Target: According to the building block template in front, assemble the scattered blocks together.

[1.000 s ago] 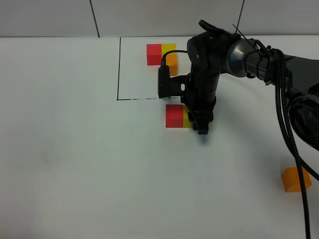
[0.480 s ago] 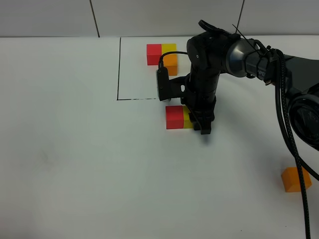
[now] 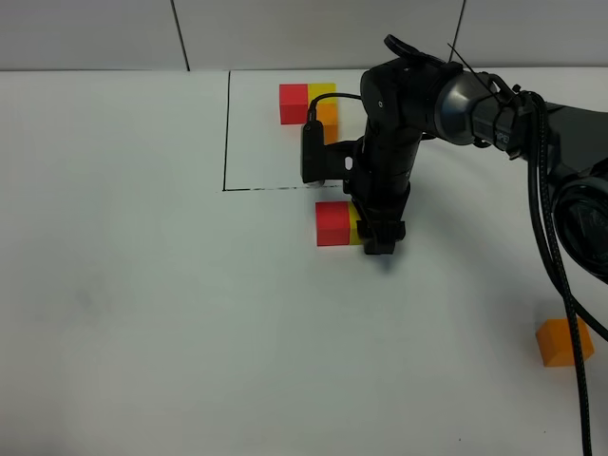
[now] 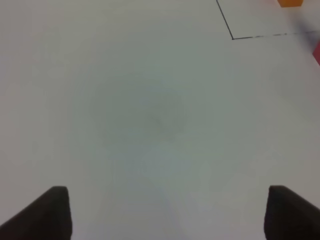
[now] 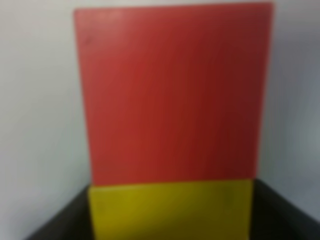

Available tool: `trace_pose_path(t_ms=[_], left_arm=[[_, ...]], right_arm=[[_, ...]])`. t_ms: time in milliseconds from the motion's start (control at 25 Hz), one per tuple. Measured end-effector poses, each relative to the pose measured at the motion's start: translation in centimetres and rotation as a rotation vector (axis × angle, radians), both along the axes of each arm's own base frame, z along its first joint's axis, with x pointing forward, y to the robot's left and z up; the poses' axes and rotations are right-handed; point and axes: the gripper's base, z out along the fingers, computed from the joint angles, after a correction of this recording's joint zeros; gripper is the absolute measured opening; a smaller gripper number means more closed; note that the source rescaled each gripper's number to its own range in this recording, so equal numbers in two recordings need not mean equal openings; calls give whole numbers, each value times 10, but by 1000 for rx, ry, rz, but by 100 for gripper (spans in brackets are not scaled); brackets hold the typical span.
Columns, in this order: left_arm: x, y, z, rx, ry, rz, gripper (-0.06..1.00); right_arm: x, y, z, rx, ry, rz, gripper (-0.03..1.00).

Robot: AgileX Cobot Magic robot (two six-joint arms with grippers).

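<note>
- Our left gripper (image 4: 169,210) hangs over the bare table (image 4: 150,100), fingers spread wide, nothing between them.
- The building block template (image 3: 309,103) sits at the far side, inside the black outline (image 3: 228,133).
- Nearer, the red cube (image 3: 332,222) touches the yellow cube (image 3: 354,228).
- Our right gripper (image 3: 378,242) straddles the yellow cube, with fingers (image 5: 60,222) on either flank; we cannot tell whether they clamp it or stand clear.
- The orange cube (image 3: 560,342) lies well apart, far right.

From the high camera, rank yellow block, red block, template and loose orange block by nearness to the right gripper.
1. yellow block, between the fingers
2. red block, touching it, leftward
3. template, far side
4. loose orange block, near right
</note>
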Motion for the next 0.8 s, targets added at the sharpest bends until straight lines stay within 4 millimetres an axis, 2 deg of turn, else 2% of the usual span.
trace_pose_path(t_ms=[80,160,200,320,480,600,640,800], left_arm=[[0,0,0,0,0,0,72],[0,0,0,0,0,0,72],[0,0,0,0,0,0,72],[0,0,0,0,0,0,72],[0,0,0,0,0,0,72],[0,0,0,0,0,0,72],[0,0,0,0,0,0,72],[0,0,0,0,0,0,72]], right_arm=[[3,-4,4,17,-17,-75,71],[4,-11,9,24,-10,-168,84],[5,-16,13,29,-3,-231,87],[3,-35,34,48,33,-450,90],[-14,-80,46,49,81,-688,91],[-43,-113,53,64,68,-858,91],[-54,-121,62,85,43,-915,91],[-108,-149,78,148,-6,-1155,91]])
